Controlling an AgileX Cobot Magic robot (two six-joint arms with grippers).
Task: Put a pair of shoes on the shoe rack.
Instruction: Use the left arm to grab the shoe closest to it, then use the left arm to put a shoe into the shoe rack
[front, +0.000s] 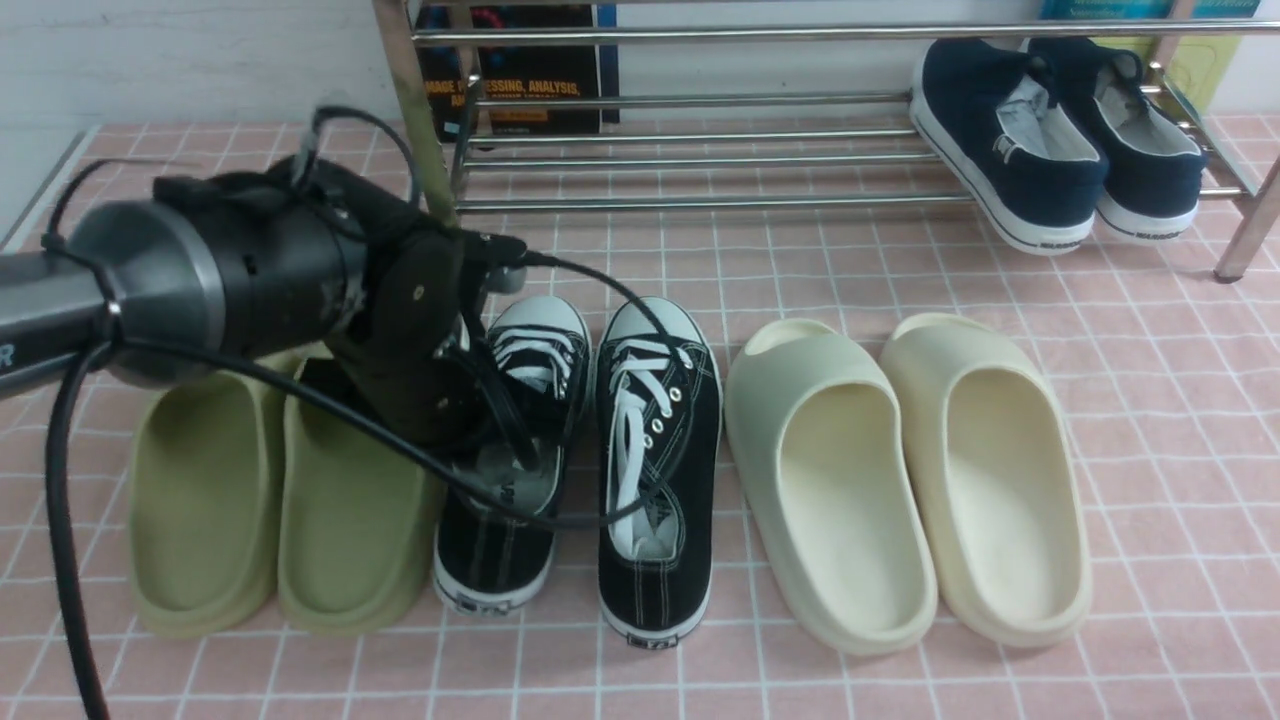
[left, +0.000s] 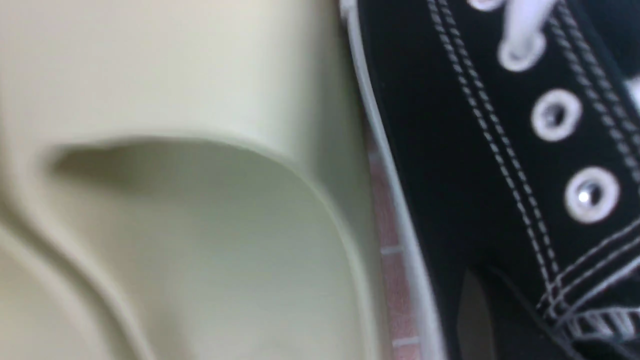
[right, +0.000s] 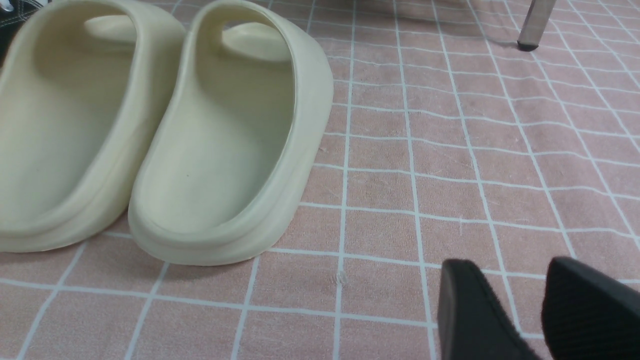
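Note:
Two black canvas sneakers with white laces stand side by side on the pink tiled floor, the left one (front: 495, 545) and the right one (front: 660, 450). My left gripper (front: 480, 440) reaches down into the opening of the left sneaker and is shut on its outer side wall. In the left wrist view one dark finger (left: 475, 320) lies against that sneaker's black canvas (left: 450, 150). The chrome shoe rack (front: 700, 160) stands behind them. My right gripper (right: 520, 295) hangs open over bare floor, with nothing between its fingers.
Green slides (front: 210, 500) sit tight against the held sneaker's left, one filling the left wrist view (left: 200, 225). Cream slides (front: 900, 470) lie to the right (right: 225, 150). Navy slip-ons (front: 1010, 140) occupy the rack's right end. A book (front: 520, 70) leans behind the rack.

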